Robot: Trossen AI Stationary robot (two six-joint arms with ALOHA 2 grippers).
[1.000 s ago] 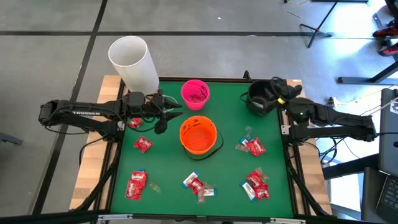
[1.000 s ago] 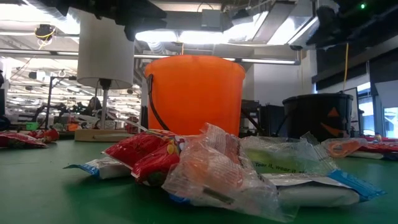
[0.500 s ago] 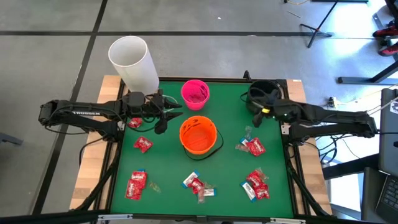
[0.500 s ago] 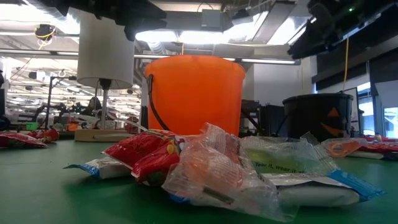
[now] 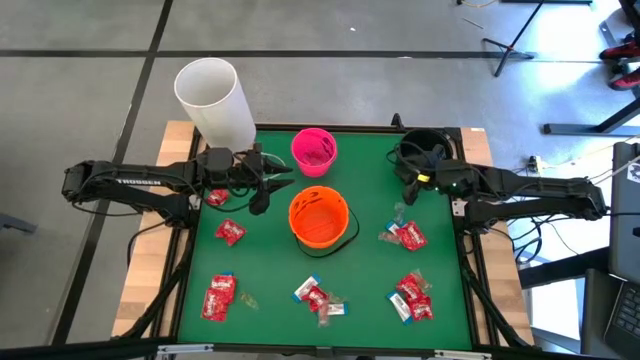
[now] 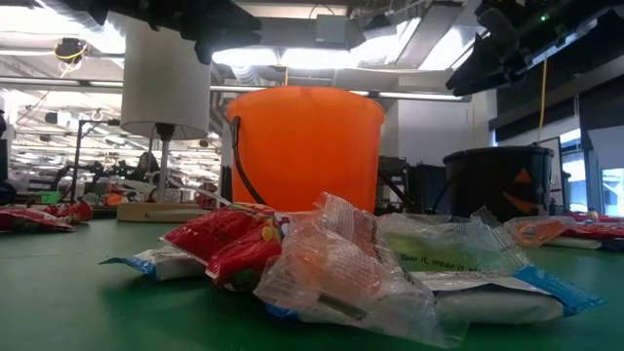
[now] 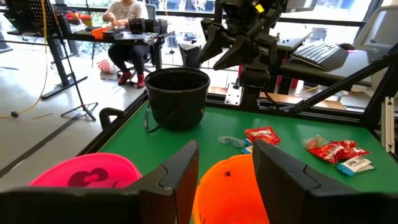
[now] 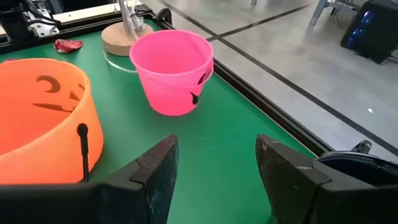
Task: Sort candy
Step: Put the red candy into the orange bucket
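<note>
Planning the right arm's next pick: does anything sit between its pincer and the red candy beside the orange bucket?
Nothing visible does. The right pincer hangs open near the black bucket; bare green mat separates it from the candy.

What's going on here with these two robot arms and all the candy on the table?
A two-armed robot is sorting candy on a green table. Most wrapped sweets lie scattered around the orange bucket. The right gripper hangs open and empty by the black bucket. The left gripper waits open to the left of the pink bucket and the orange one, holding nothing.
</note>
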